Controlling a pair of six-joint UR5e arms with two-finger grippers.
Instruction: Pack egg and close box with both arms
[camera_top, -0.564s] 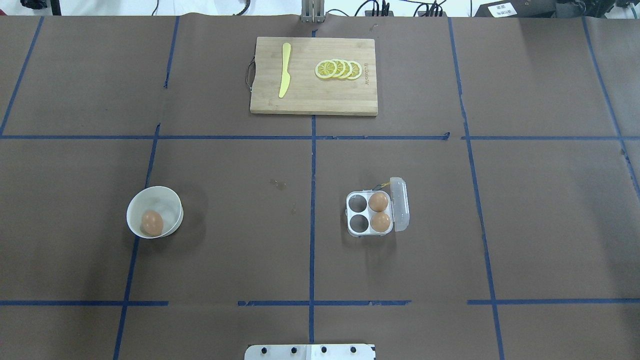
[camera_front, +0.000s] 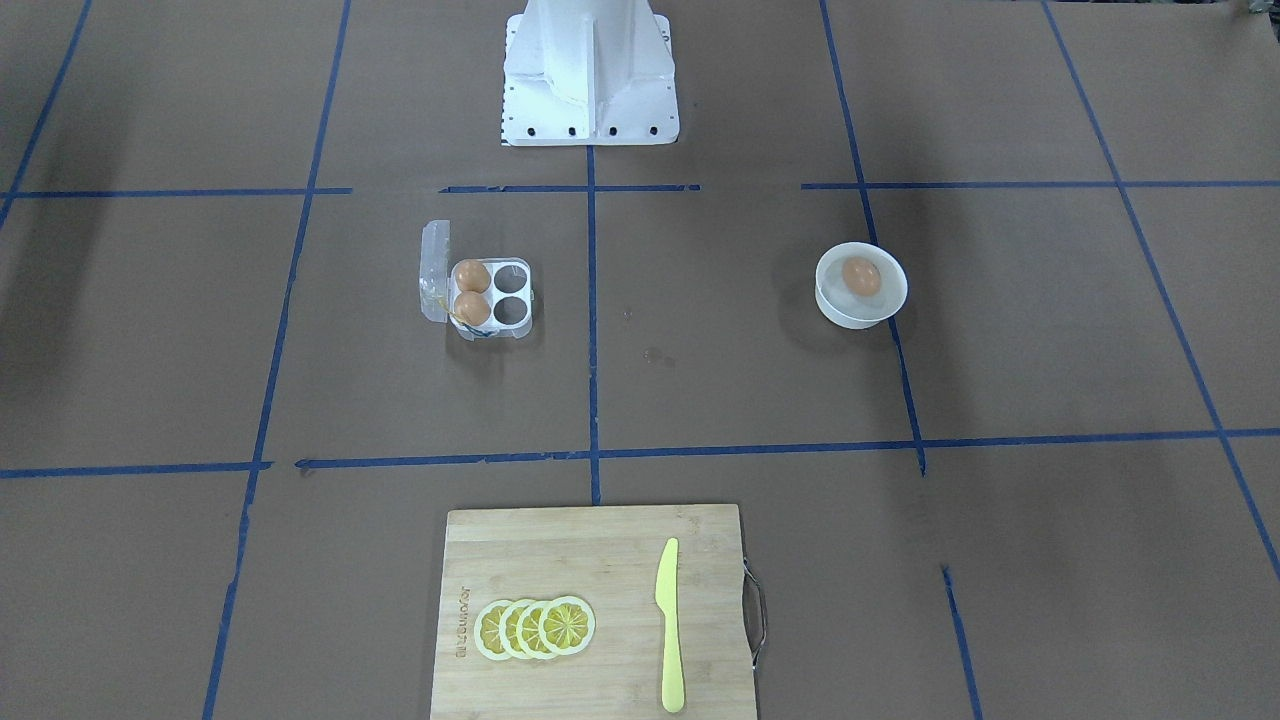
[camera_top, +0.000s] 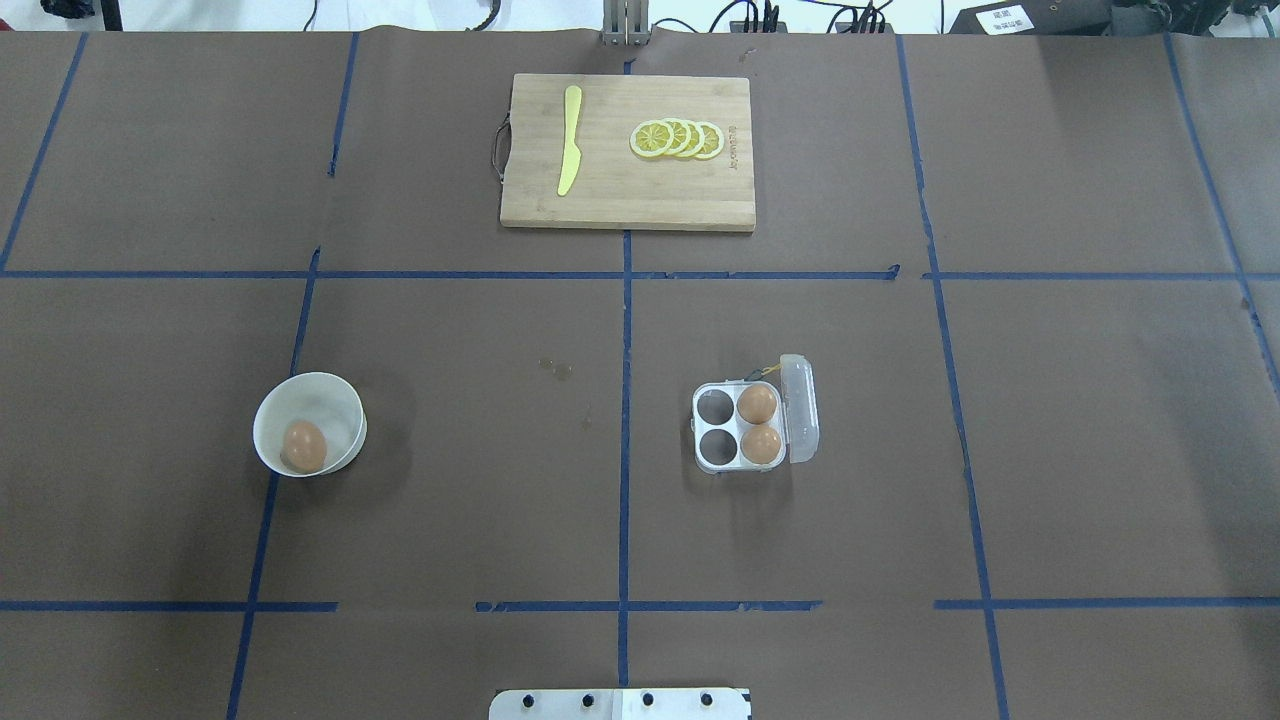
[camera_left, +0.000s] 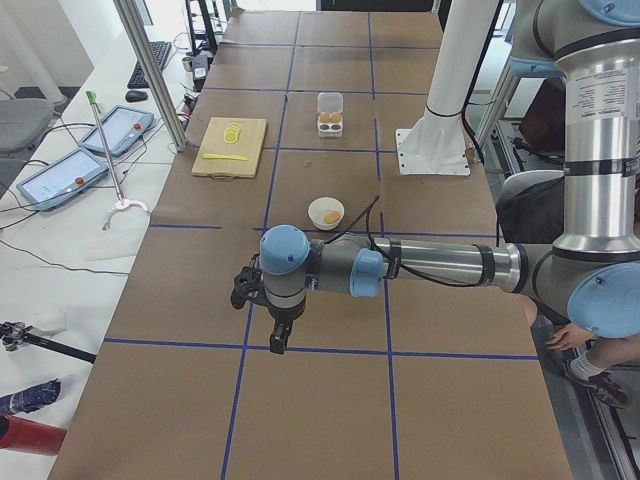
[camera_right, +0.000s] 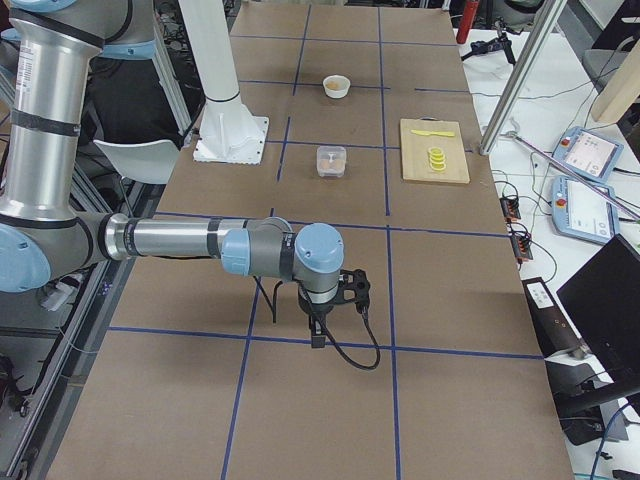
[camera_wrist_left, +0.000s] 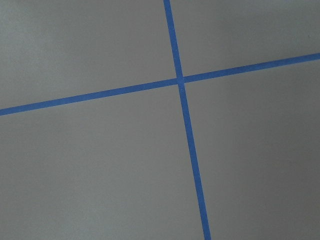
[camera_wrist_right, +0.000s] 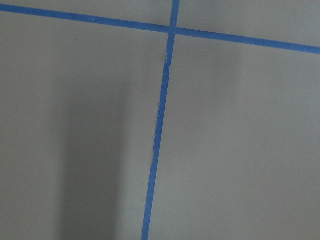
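Front view: the egg (camera_front: 861, 276) lies in the bowl (camera_front: 850, 316), centre right; the box (camera_front: 512, 295), centre left, stands open. Side views: left arm (camera_left: 430, 262) and right arm (camera_right: 170, 240) hang well apart from both; I cannot tell whether their jaws are spread. Too hard a pinch could crack the smooth egg.

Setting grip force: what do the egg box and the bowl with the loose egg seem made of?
The box: thin clear plastic, glossy; the table shows through its empty cups and lid. The bowl: white, smooth, dull sheen; likely plastic, possibly ceramic, the look leaves it open.
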